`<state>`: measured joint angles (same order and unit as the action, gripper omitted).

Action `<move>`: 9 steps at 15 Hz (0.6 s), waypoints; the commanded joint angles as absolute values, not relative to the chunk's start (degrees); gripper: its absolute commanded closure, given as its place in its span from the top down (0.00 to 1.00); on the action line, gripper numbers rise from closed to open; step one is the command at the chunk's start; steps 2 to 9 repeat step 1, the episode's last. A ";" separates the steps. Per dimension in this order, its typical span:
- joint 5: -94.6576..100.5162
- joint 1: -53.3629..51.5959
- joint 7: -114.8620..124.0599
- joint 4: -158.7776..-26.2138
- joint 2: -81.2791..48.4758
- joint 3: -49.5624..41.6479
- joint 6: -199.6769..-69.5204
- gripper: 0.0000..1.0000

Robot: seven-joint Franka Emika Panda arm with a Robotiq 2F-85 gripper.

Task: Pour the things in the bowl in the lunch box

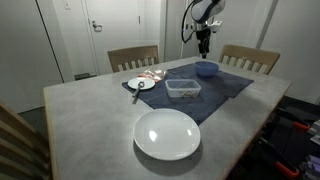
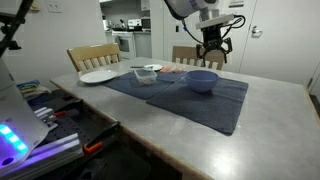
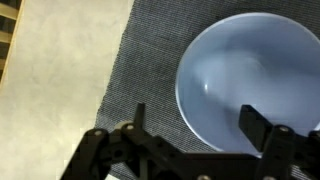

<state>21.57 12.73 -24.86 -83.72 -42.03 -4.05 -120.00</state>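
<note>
The blue-purple bowl (image 1: 206, 69) sits on the dark placemat (image 1: 215, 92) near the far edge; it also shows in an exterior view (image 2: 202, 81) and fills the right of the wrist view (image 3: 252, 80), where its inside looks empty. The clear lunch box (image 1: 183, 88) lies on the mat a little nearer, and is small in an exterior view (image 2: 147, 75). My gripper (image 1: 204, 47) hangs open above the bowl (image 2: 213, 56), not touching it. In the wrist view (image 3: 192, 125) one finger is over the mat and one over the bowl.
A large white plate (image 1: 167, 134) lies on the grey table near the front. A small white saucer (image 1: 141, 84) with a utensil sits left of the lunch box. Wooden chairs (image 1: 133, 58) stand along the far side.
</note>
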 commanded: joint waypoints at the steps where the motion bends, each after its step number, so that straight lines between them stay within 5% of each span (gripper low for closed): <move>1: 20.43 12.44 -25.11 -85.54 -39.33 -4.53 -121.53 1.00; 9: 20.43 12.44 -25.11 -85.54 -39.33 -4.53 -121.53 1.00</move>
